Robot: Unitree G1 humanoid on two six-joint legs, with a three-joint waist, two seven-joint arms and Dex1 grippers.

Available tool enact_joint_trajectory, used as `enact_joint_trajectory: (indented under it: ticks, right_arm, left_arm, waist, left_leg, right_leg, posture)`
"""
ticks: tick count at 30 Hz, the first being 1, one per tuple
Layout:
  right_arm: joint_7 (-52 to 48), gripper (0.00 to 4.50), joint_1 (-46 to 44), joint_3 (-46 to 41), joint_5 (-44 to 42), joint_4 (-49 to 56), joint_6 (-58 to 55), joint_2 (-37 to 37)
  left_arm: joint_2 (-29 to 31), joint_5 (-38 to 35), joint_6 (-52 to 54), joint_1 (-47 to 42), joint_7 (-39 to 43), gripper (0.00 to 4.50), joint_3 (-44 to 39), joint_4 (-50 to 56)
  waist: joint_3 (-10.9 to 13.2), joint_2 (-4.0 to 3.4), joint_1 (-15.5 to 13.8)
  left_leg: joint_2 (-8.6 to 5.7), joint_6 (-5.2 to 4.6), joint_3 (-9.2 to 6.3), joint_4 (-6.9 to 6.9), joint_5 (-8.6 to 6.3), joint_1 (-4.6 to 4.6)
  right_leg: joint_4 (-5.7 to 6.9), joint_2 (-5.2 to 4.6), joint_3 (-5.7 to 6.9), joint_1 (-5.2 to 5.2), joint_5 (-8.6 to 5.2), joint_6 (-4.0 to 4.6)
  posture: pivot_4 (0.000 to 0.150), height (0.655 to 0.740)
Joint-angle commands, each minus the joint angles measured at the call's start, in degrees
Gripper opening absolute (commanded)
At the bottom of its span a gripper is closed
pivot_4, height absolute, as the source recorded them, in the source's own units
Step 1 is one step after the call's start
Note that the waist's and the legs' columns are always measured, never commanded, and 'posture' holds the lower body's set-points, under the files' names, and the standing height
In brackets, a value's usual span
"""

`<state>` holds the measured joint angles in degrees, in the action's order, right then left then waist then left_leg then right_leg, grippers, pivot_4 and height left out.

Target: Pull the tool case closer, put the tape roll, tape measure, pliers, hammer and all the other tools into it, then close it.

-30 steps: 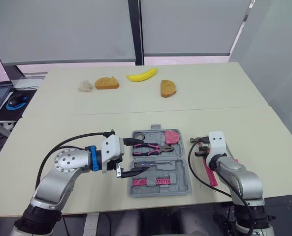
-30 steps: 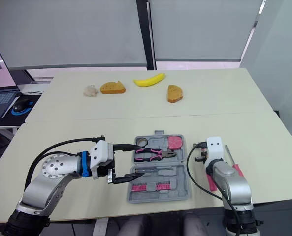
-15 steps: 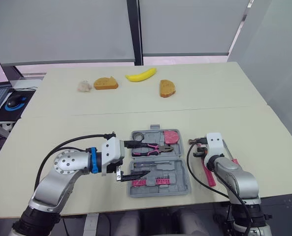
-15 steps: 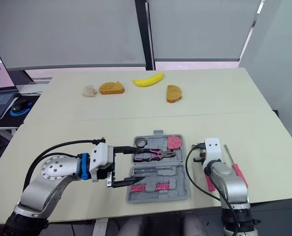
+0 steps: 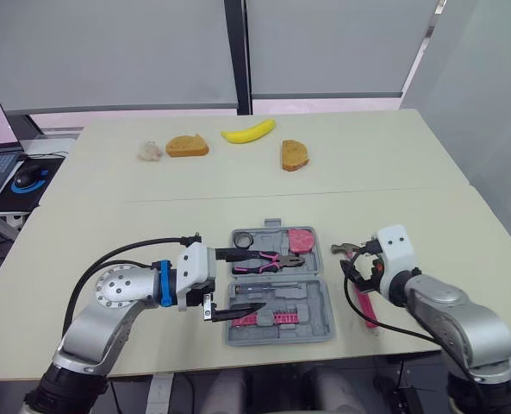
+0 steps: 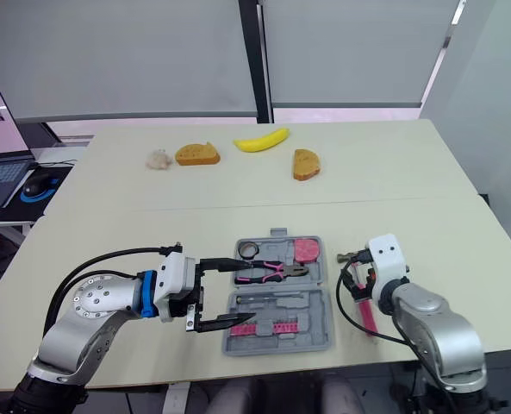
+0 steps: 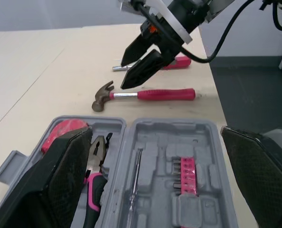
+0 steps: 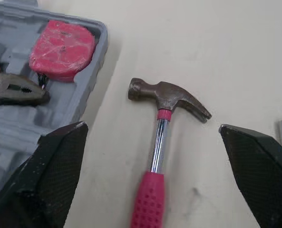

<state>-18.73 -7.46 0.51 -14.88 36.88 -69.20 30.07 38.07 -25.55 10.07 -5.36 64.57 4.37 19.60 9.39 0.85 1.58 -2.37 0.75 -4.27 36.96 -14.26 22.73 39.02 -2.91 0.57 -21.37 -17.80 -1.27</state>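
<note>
The robot's left gripper point(image 5: 253, 279) sat released, its black fingers spread across the 9 o'clock side of the open grey plastic tool case point(image 7: 174, 135). The case already held pink-handled pliers point(image 5: 264, 259), a round pink tape measure point(image 5: 300, 238) and a small tape roll point(image 5: 242, 238). At the case's 3 o'clock, flat on the table, lay the steel claw hammer with the pink grip point(image 8: 156, 147). The right gripper point(image 5: 356, 264) hovered just above it with fingers parted, holding nothing.

The hammer was probably best taken on the pink grip, near the head. That would keep the heavy end from swinging, and keep clear of the pink-handled screwdriver point(image 7: 181, 60) just beyond. A yellow banana point(image 5: 248, 131) and bread slices point(image 5: 187, 145) lay at 12 o'clock, well apart.
</note>
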Motion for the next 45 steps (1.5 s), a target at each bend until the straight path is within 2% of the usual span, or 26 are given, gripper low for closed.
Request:
enact_joint_trajectory:
  ticks: [1, 4, 9, 12, 16, 22, 27, 34, 37, 41, 45]
  right_arm:
    - [-12.11, 4.48, -3.2, 6.28, 1.87, 1.13, 10.81, 13.93]
    - [-24.17, 4.48, -7.02, 13.31, 7.0, -3.13, 26.88, 26.62]
    - [-40.7, 4.48, -17.59, 23.12, 18.1, -16.13, 52.93, 34.51]
    - [-47.63, 4.48, -25.65, 29.33, 26.58, -26.94, 70.02, 33.87]
    - [-52.76, 4.48, -36.4, 36.39, 36.11, -41.89, 89.76, 28.84]
    - [-56.04, 4.48, -44.86, 43.83, 44.2, -58.86, 109.61, 20.84]
    - [-53.4, 4.48, -49.45, 46.5, 49.84, -70.58, 117.24, 14.64]
    - [-48.84, 4.48, -51.78, 48.31, 56.01, -79.81, 121.78, 8.85]
    - [-46.66, 3.93, -52.16, 48.66, 58.24, -82.46, 122.59, 7.42]
    - [-41.92, 2.72, -53.54, 49.62, 62.67, -86.61, 123.32, 5.62]
    - [-38.23, 2.15, -54.3, 50.3, 65.73, -89.71, 124.45, 5.29]
  left_arm:
    - [-0.65, -3.09, -0.24, -0.34, 0.81, 4.5, -1.51, 0.81]
    - [-0.58, -3.15, -1.63, -0.39, 2.76, 4.5, -0.98, -0.29]
    - [-0.5, -0.67, -4.04, -1.82, 4.69, 4.5, 0.69, -2.69]
    - [-0.85, 0.15, -4.29, -2.39, 4.42, 4.5, 1.41, -2.99]
    - [-0.87, 1.04, -4.36, -2.38, 4.01, 4.5, 2.35, -2.22]
    - [-1.51, 2.01, -4.12, -1.96, 2.03, 4.5, 3.48, -0.55]
    - [-2.37, 1.17, -2.99, -0.39, -0.31, 4.5, 3.13, 2.06]
    - [-1.84, 2.66, -3.98, 2.19, -1.81, 4.5, 3.15, 3.58]
    - [-1.95, 2.97, -4.03, 2.58, -2.33, 4.5, 3.31, 3.86]
    - [-2.11, 3.71, -4.35, 2.98, -2.9, 4.5, 3.62, 3.9]
    - [-2.22, 3.98, -4.3, 2.86, -3.32, 4.5, 3.66, 3.82]
  waist:
    - [0.01, -0.01, 0.01]
    - [0.09, -0.12, 0.16]
    - [0.12, -0.09, 0.14]
    - [0.13, -0.07, 0.15]
    - [0.14, -0.06, 0.31]
    - [0.16, -0.07, 0.14]
    - [0.16, -0.06, 0.07]
    - [0.17, -0.09, 0.07]
    - [0.16, -0.07, 0.07]
    - [0.1, 0.02, 0.29]
    - [0.09, 0.03, 0.3]
  left_leg:
    - [0.0, 0.0, 0.0, 0.01, 0.0, 0.0]
    - [0.0, 0.0, 0.05, 0.01, 0.0, 0.0]
    - [0.08, 0.0, 0.02, 0.01, 0.0, -0.02]
    - [0.05, 0.0, 0.07, 0.05, 0.0, -0.03]
    - [0.05, 0.02, 0.1, 0.03, 0.01, -0.01]
    - [0.06, 0.03, 0.1, 0.05, 0.02, -0.01]
    - [0.04, 0.05, 0.11, 0.09, 0.03, -0.02]
    - [0.05, 0.23, 0.09, 0.06, 0.13, -0.05]
    - [0.05, 0.24, 0.08, 0.06, 0.14, -0.08]
    - [0.07, 0.21, 0.08, 0.04, 0.12, -0.29]
    - [0.11, 0.22, 0.08, 0.0, 0.13, -0.58]
  right_leg:
    - [0.0, 0.0, 0.01, 0.0, 0.0, 0.0]
    - [-0.02, 0.01, 0.01, 0.01, -0.01, -0.01]
    - [-0.04, 0.09, 0.03, 0.03, -0.01, -0.01]
    - [-0.05, 0.04, -0.02, 0.04, 0.0, -0.01]
    - [-0.06, 0.01, -0.03, 0.01, 0.0, -0.01]
    - [-0.04, 0.02, -0.04, 0.0, 0.0, 0.01]
    - [-0.01, -0.01, -0.07, 0.0, 0.01, 0.02]
    - [0.01, 0.01, -0.08, -0.01, 0.01, 0.03]
    - [0.02, 0.01, -0.07, 0.03, 0.01, 0.03]
    - [0.04, 0.03, -0.09, 0.18, 0.01, 0.03]
    - [0.08, 0.09, -0.12, 0.37, 0.02, 0.06]
  posture:
    - [0.15, 0.74]
    - [0.15, 0.74]
    - [0.15, 0.74]
    - [0.15, 0.74]
    - [0.15, 0.74]
    - [0.15, 0.74]
    - [0.15, 0.74]
    - [0.15, 0.74]
    - [0.15, 0.74]
    - [0.15, 0.74]
    - [0.15, 0.74]
